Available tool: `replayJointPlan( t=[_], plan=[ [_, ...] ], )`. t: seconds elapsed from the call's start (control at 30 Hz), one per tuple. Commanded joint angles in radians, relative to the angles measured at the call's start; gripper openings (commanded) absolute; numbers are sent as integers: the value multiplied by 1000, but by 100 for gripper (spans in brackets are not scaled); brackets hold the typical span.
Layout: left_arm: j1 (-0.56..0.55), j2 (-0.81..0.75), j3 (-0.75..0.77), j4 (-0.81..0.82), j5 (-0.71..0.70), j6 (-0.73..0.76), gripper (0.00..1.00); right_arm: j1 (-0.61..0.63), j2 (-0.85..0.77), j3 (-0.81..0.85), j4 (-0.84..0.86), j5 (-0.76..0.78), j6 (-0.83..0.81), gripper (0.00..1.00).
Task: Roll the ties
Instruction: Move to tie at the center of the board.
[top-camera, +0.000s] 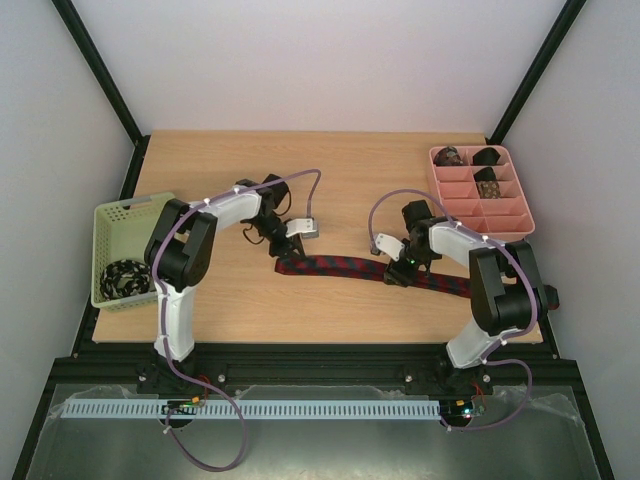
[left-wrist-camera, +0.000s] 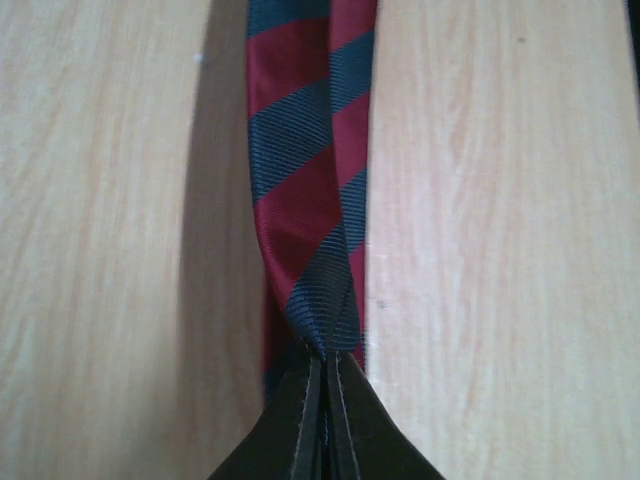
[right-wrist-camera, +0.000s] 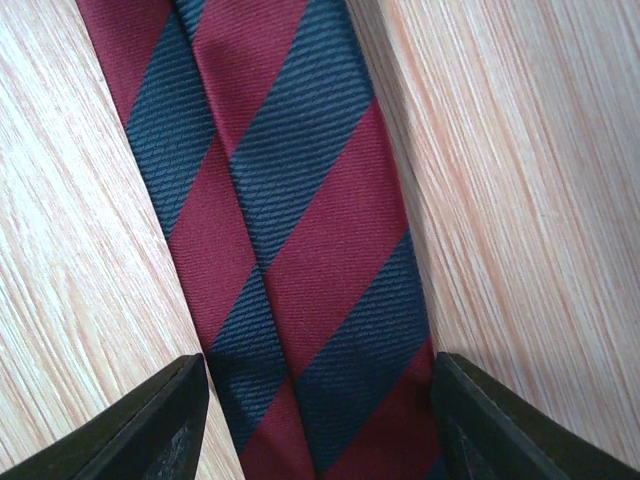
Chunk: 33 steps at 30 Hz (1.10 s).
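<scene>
Counter (top-camera: 340, 160) carries the red-navy striped tie (top-camera: 340, 267), stretched flat between your two arms. Green basket (top-camera: 118, 218) at left holds a black-white tie (top-camera: 125, 275). Pink tray (top-camera: 505, 222) at far right holds rolled ties (top-camera: 488, 187). Your left fingers (left-wrist-camera: 300, 430) pinch the striped tie near its left end. Your right fingers (right-wrist-camera: 150, 430) are spread, one on each side of it.

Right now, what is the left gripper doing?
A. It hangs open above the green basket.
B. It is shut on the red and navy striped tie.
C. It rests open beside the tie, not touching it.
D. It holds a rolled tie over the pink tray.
B: in the left wrist view the left gripper has its fingers pressed together, with the striped tie pinched between them.
</scene>
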Motion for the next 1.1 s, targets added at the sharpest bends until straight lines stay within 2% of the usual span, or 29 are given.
replayJointPlan(
  t=[0.0,0.17,0.3,0.4,0.47,0.67,0.77,0.87,1.07],
  plan=[
    [-2,-39,21,-170,89,103,2,7,13,-47,-44,35,-18,62],
    [41,-11,-8,-220,58,154,2,6,-12,-57,-71,26,-56,61],
    [37,1,-31,-183,0,164,4,7,-32,-58,-102,-1,-84,59],
    [16,-31,-80,-83,-48,118,17,6,-44,-52,-142,-34,-115,56],
    [19,-70,-117,14,-71,48,39,6,-65,-39,-169,-59,-134,56],
    [76,-269,-303,233,-28,-28,74,16,-82,48,-202,-119,-103,73],
    [68,-379,-421,355,-36,-26,82,62,-58,67,-145,-112,-55,77],
    [65,-430,-486,435,-48,-44,86,132,5,95,-100,-90,2,76],
    [67,-464,-559,472,-55,-42,92,227,84,112,-69,-52,-5,76]
  ],
)
